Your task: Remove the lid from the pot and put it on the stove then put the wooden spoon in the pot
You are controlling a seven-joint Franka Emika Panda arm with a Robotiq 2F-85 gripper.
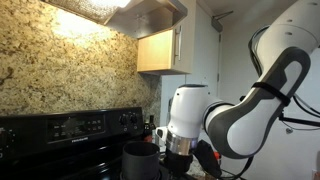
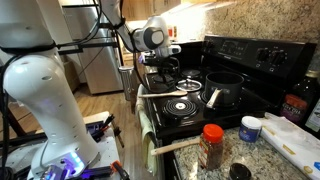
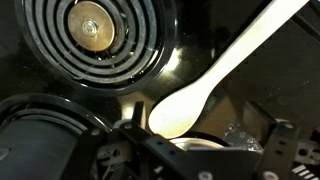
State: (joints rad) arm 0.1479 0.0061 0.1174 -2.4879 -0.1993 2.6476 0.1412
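One wooden spoon (image 3: 215,80) lies with its bowl at the end effector (image 3: 203,150).

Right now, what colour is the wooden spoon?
Light brown; the wooden spoon shows best in the wrist view.

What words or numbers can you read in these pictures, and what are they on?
No text can be read here.
Stove: the small display and the marks by the knobs on its back panel are too blurred.
Dark bottle: label too small to read.
Red-capped shaker: any label is too blurred.
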